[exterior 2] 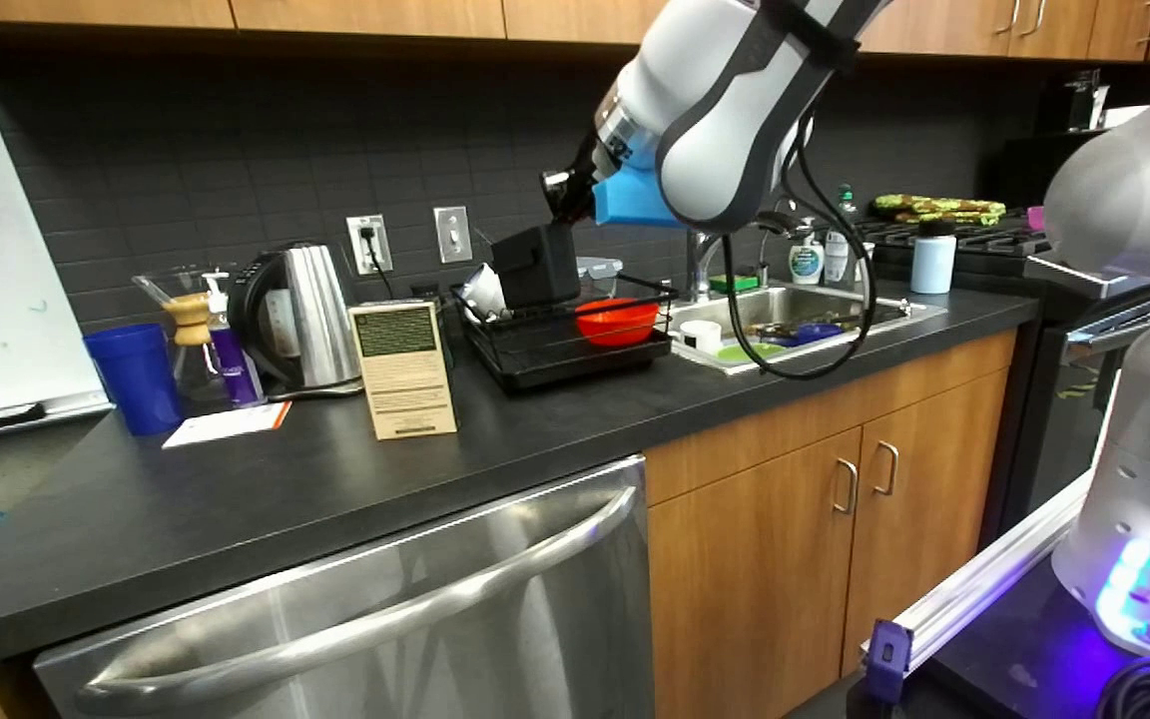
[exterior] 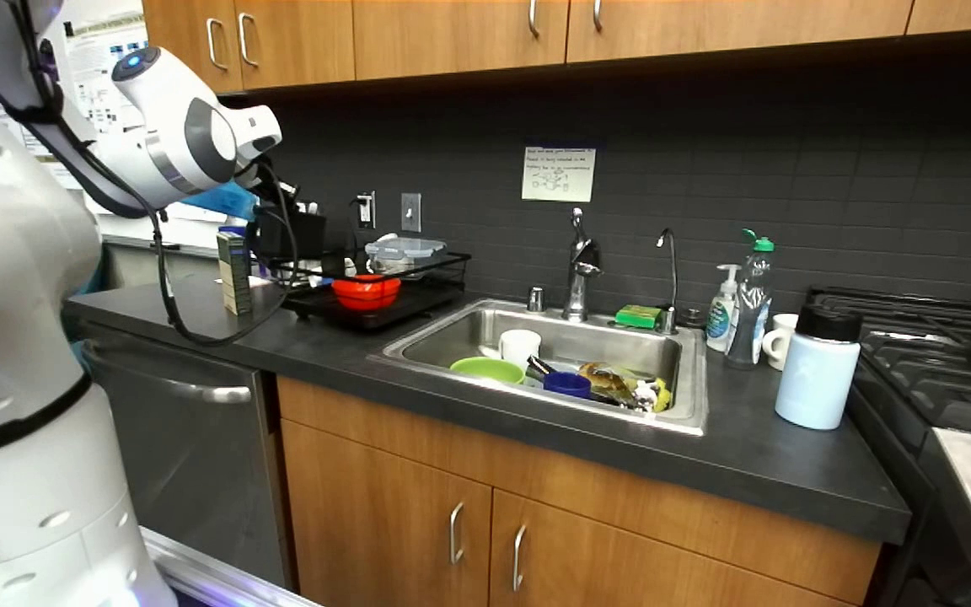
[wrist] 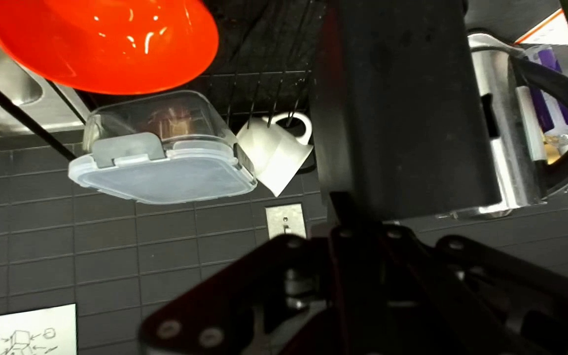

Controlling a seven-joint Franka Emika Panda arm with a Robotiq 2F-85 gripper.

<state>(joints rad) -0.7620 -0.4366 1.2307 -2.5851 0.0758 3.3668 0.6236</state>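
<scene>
1. My end effector (wrist: 355,222): narrow, pinching the edge of a matte-black, boxy container (wrist: 417,108).
2. Container: tilted, over one end of the black wire dish rack (exterior 2: 585,363); contact between them unclear. Likely light, stiff plastic, smooth enough to swivel; I'd grip mid-edge.
3. In the rack: glossy orange-red round bowl (wrist: 111,44), clear plastic lidded box (wrist: 163,177), tilted white faceted mug (wrist: 279,167).
4. Beneath: dark flat surface (exterior 2: 236,489) carrying the rack.
</scene>
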